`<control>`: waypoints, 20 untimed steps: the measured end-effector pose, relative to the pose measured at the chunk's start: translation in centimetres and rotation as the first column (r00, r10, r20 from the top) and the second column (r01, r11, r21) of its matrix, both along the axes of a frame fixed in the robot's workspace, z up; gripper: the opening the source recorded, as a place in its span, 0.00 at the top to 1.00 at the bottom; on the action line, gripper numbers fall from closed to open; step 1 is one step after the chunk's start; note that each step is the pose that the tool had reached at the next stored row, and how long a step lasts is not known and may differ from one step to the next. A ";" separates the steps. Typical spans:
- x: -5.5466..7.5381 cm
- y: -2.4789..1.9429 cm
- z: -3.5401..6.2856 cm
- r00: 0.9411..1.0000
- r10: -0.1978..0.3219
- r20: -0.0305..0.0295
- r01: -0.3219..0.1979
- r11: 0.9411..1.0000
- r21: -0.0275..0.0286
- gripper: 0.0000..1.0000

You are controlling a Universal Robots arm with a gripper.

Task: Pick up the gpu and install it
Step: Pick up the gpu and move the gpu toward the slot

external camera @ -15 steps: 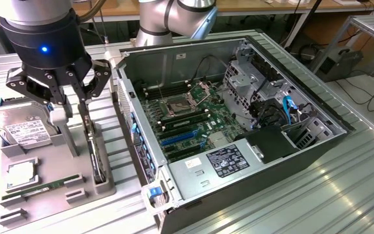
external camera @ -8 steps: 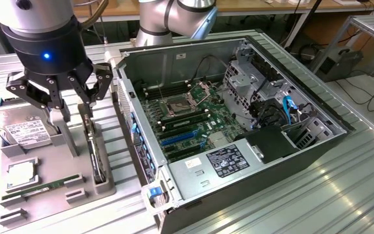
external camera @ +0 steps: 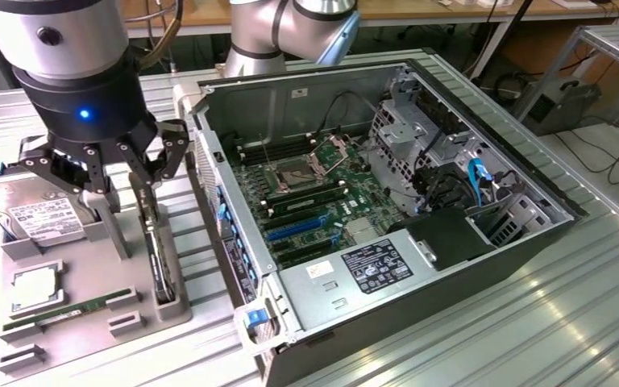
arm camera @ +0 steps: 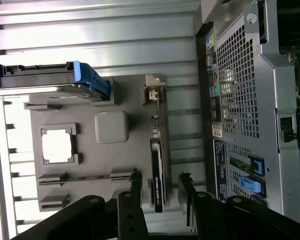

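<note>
The gpu (external camera: 161, 262) stands edge-on as a thin black slab in a slot of the grey holder tray (external camera: 78, 270), at the exterior view's left. In the wrist view the gpu (arm camera: 157, 172) runs lengthwise with its silver bracket (arm camera: 154, 95) at the far end. My gripper (external camera: 126, 193) hangs just above the tray, over the gpu's end away from the bracket. It is open (arm camera: 160, 187), and its two black fingers (arm camera: 135, 187) stand on either side of the card without touching it.
The open computer case (external camera: 396, 201) lies right beside the tray, motherboard and blue expansion slots (external camera: 293, 230) exposed. On the tray sit a hard drive (external camera: 32, 214), a processor (external camera: 32, 286), a green memory stick (external camera: 68, 310) and a grey post (external camera: 107, 230).
</note>
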State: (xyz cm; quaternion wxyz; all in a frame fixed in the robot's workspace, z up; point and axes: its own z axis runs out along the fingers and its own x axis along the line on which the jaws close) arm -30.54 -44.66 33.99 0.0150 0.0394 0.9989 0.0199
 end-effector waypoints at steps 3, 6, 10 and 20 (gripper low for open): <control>0.0 -0.15 -0.57 1.000 0.000 0.000 0.000 1.000 0.000 0.58; 0.0 -0.25 -1.22 1.000 0.000 0.000 0.000 1.000 0.000 0.58; 0.0 -0.29 -2.17 1.000 0.000 0.000 0.000 1.000 0.000 0.58; 0.0 -0.36 -3.98 1.000 0.000 0.000 0.000 1.000 0.000 0.58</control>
